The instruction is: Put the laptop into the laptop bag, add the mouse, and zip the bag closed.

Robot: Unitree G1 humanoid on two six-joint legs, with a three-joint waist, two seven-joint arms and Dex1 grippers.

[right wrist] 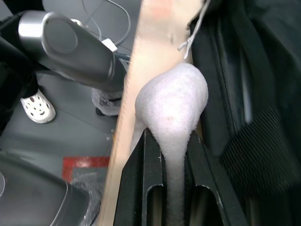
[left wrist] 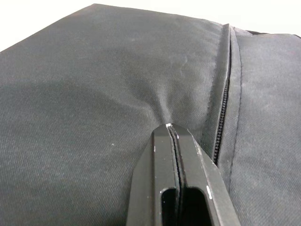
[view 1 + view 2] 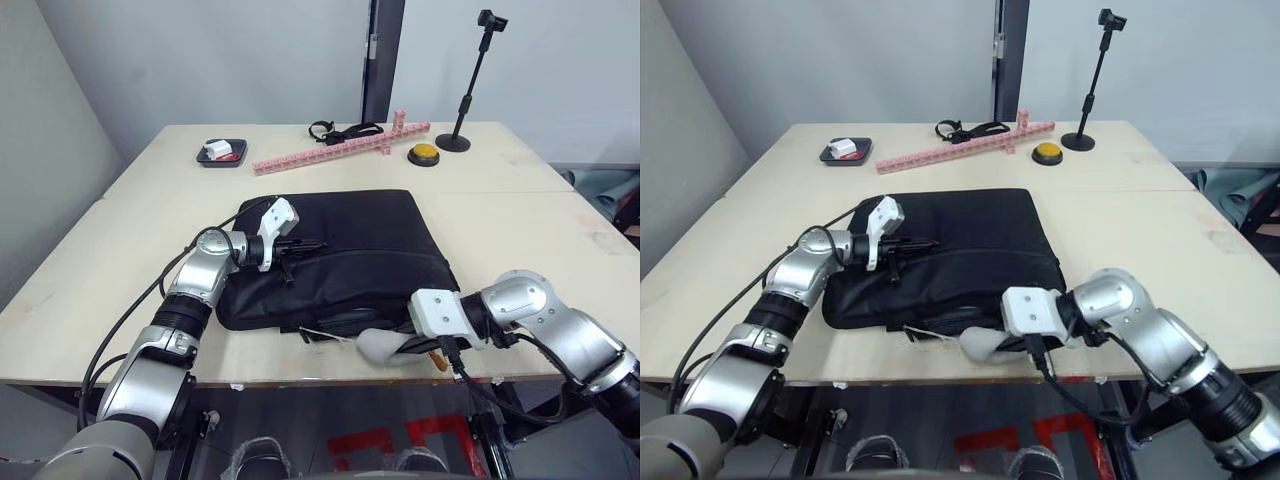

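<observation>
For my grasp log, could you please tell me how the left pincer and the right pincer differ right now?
The left pincer is shut, its black fingers together, pinching a fold of the flat black fabric laptop bag on its top face. The right pincer is shut on a soft white foam lump at the bag's near edge, by the table's front. Both are closed at the bag.

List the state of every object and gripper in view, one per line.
laptop bag: lying flat on the table, near the front edge.
left gripper: shut, fingertips pinching the bag's fabric beside a zipper.
right gripper: shut on a white foam lump at the bag's front edge.
white foam lump: squeezed between the fingers, bulging beyond them.
small black tray: on the far left of the table, holding a white item.
</observation>
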